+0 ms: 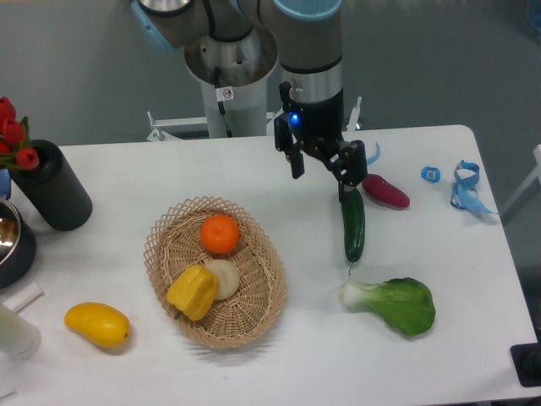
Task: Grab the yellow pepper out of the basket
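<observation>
Fixed camera: my gripper (322, 173) hung spread and empty above the table, right of the basket (254, 315).
I saw the glossy, lobed yellow pepper (193, 292) lying in the woven wicker basket's near-left part, its long axis slanting from near left to far right, touching a pale round item (224, 277); I couldn't make out its stem. A smooth orange (220, 233) sat farther back.

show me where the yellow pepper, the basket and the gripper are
yellow pepper (193, 292), fixed camera, middle of its body.
basket (258, 283), fixed camera, bare woven floor.
gripper (321, 169), fixed camera, midway between its open fingertips.
</observation>
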Robot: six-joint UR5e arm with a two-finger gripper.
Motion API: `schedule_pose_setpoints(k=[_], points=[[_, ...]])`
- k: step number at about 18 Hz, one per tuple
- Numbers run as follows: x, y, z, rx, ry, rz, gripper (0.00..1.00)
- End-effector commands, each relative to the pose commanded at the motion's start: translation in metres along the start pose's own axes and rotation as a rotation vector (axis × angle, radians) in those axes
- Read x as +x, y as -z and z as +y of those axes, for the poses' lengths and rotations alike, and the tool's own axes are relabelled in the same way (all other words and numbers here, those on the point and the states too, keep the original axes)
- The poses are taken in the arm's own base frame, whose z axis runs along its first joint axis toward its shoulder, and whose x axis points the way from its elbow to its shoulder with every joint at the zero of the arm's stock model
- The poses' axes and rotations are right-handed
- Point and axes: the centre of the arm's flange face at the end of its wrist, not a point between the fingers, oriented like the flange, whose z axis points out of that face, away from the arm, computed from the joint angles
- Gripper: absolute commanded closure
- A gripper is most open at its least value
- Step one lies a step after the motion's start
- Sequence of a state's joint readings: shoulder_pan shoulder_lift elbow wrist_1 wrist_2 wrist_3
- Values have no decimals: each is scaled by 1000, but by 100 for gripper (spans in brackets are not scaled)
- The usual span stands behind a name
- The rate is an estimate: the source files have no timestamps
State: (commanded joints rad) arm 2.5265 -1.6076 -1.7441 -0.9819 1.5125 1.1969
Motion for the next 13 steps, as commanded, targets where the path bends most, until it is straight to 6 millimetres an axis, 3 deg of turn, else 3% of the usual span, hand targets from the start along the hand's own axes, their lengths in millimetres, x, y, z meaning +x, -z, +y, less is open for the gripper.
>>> schedule_pose_setpoints(k=[4,13], points=[[3,-20,-15,26,172,15,0],[16,-80,-95,68,283,55,0]])
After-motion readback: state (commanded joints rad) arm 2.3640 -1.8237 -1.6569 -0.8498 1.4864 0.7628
